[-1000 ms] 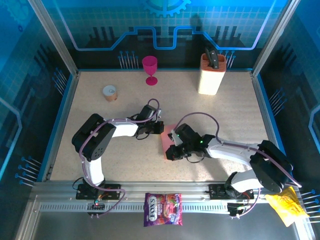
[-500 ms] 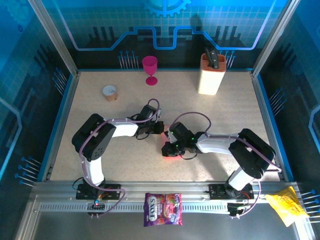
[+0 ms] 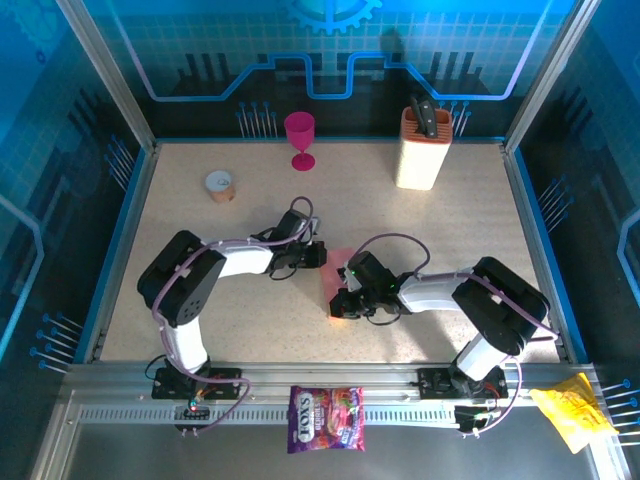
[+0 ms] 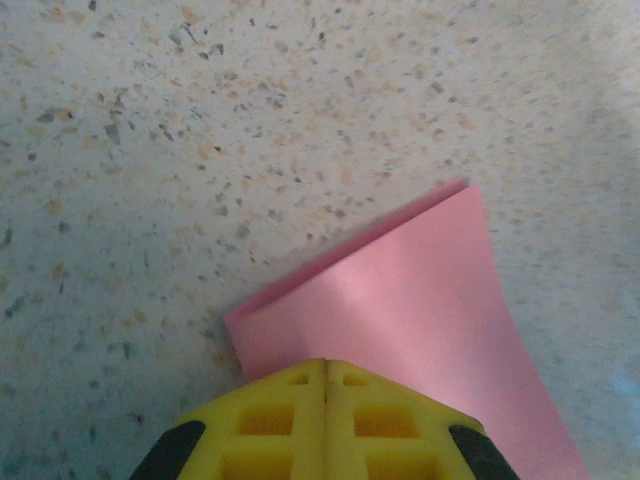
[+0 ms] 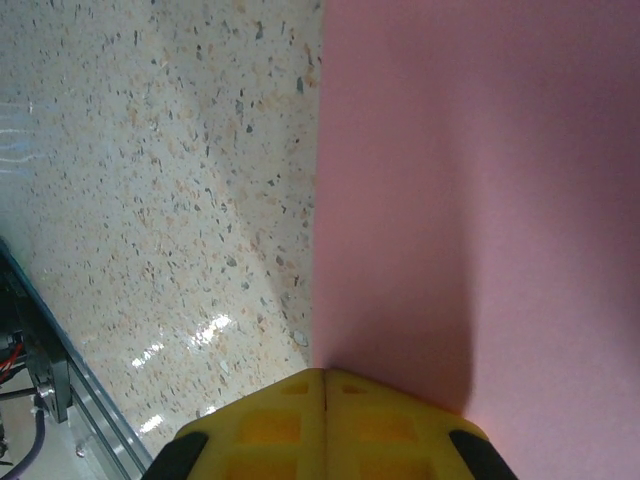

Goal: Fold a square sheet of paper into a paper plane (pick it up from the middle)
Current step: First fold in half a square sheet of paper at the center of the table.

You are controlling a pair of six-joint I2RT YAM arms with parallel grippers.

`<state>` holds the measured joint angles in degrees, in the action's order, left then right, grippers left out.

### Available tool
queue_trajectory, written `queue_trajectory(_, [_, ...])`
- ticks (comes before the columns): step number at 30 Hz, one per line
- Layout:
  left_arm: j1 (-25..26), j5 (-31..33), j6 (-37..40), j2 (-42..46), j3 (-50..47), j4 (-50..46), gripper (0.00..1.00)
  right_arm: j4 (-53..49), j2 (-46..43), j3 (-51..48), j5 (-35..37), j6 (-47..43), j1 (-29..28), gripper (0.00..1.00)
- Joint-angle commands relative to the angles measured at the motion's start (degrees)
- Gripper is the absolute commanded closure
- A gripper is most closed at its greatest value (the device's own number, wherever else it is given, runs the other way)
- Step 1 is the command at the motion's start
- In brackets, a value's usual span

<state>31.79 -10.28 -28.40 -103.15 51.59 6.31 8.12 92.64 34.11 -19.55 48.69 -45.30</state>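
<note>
The square sheet of paper (image 3: 337, 270) is salmon-pink and lies flat on the speckled table between both grippers. In the left wrist view the paper (image 4: 420, 310) shows a doubled far-left edge, as if folded over. My left gripper (image 3: 318, 257) is shut, and its yellow fingertips (image 4: 300, 385) rest on the sheet by its near-left corner. My right gripper (image 3: 341, 309) is also shut. Its tip (image 5: 325, 373) sits at the straight left edge of the paper (image 5: 480, 200), casting a shadow on it. No paper shows between either pair of jaws.
A magenta goblet (image 3: 300, 135) and a cream knife block (image 3: 423, 148) stand at the back. A small tape roll (image 3: 220, 184) lies back left. A purple candy bag (image 3: 326, 418) and a yellow wrapper (image 3: 570, 410) rest on the front rail, off the table.
The right arm's elbow has swung in toward the middle. Its gripper came down at the paper's near end. The left gripper barely moved, and both stayed shut.
</note>
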Motion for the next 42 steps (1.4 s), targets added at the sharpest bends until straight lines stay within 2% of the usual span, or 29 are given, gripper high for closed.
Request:
queue_trajectory(1, [1.04, -2.97, -8.37, 5.66, -3.44, 1.29, 0.95, -2.66, 1.93, -2.15, 2.42, 0.84, 0.56, 1.00])
queue_trajectory(5, [4.30, -2.97, -13.78, 7.81, -7.77, 5.49, 0.97, -3.19, 1.66, -2.62, 2.76, 0.83, 0.56, 1.00])
queue_trajectory(10, [8.11, -1.46, -19.03, 6.48, -11.89, 11.32, 1.00, -3.99, 1.27, -2.73, 3.19, 1.23, 0.48, 1.00])
queue_trajectory(15, [8.90, 1.72, -22.22, 4.99, -14.63, 16.01, 1.00, -5.29, 0.94, -2.73, 3.91, 1.47, 0.47, 1.00])
queue_trajectory(23, [8.81, 5.35, -21.84, 2.26, -12.03, 11.72, 1.00, -9.65, 1.54, -1.31, 5.11, 1.23, 0.04, 1.00])
queue_trajectory(30, [8.40, 9.32, -21.00, 1.34, -7.34, 3.72, 1.00, -11.28, 2.48, -1.50, 5.63, 1.40, -0.14, 1.00])
queue_trajectory(42, [3.84, 8.62, -17.45, -2.62, -0.97, -0.53, 1.00, -12.53, 4.10, -1.43, 5.27, 0.75, -0.14, 1.00])
